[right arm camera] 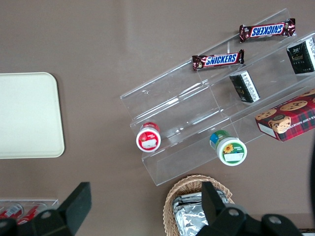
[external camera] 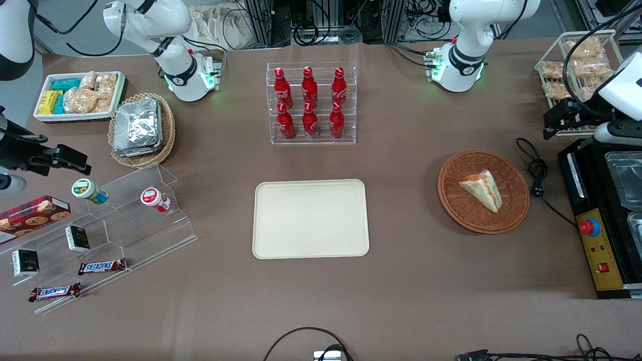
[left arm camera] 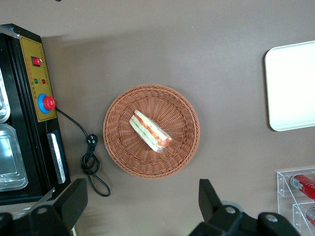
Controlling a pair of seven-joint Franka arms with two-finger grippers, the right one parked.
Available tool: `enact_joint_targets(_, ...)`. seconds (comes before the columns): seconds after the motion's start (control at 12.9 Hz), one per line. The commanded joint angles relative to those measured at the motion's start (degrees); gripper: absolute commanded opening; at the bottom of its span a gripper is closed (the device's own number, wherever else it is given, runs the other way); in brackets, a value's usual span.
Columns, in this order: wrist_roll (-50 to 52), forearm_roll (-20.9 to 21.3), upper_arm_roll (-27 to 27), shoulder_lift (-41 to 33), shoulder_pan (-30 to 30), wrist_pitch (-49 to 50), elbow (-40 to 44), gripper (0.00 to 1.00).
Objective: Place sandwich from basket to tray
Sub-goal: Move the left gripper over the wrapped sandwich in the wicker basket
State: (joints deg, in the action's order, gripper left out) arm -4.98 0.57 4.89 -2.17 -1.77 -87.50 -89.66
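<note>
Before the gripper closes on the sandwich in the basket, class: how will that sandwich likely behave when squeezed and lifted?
The sandwich is probably soft: pale bread over layered filling, so it may squash. Layers might slide apart. The open gripper hangs above the basket.

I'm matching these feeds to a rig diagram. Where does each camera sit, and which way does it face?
Front view: high above the table, facing both arm bases; sees the tray, the basket holding the sandwich, and the claw, open.
Left wrist view: on the working arm, looking down past its claw at the basket.
Right wrist view: on the parked arm, looking down on a clear snack shelf.
All three views share the tray.
</note>
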Motion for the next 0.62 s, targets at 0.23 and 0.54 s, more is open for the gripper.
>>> enact_joint_targets(0.23,4.43,-0.49,-0.05,2.16,0.1,1.45,1.16,1.0)
enact_joint_targets(0.54,15.33,0.04,0.3,2.0,0.1,-3.98,-5.58,1.0)
